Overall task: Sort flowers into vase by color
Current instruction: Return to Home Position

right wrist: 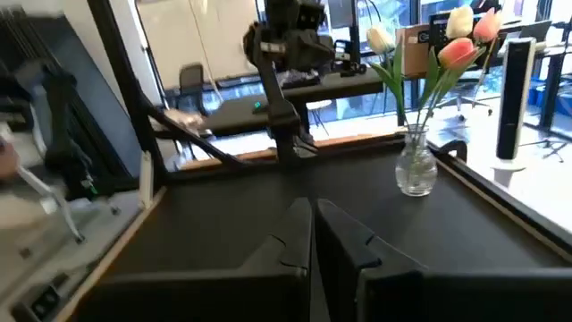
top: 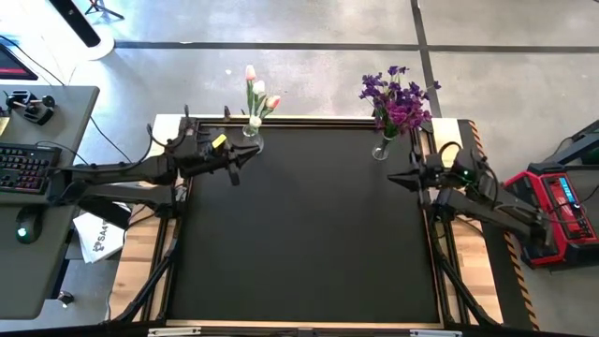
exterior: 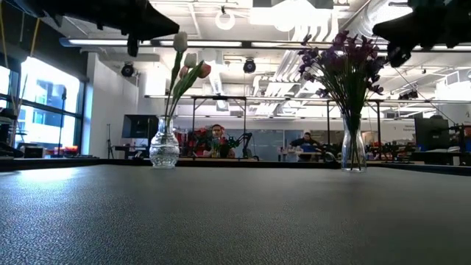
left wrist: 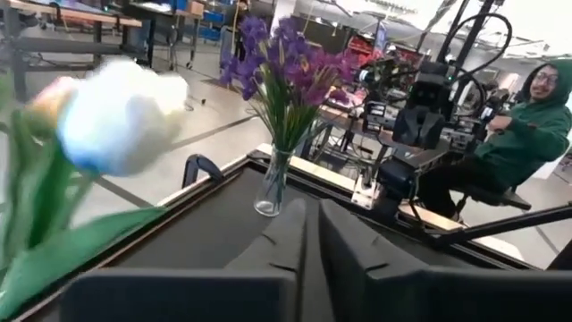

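White and pink tulip buds stand by their stems in a small round glass vase at the far-left part of the table. Purple blooms stand in a tall glass vase at the far right. My left gripper hovers just near of the tulip vase, shut and empty, pointing toward the table's right. My right gripper hovers near the purple vase, shut and empty, pointing left. The left wrist view shows a tulip close and blurred, and the purple vase beyond.
The black mat is bare across the middle and near side. A wooden rim frames it. A desk with a keyboard stands left of the table; a red device sits right. People sit in the room beyond.
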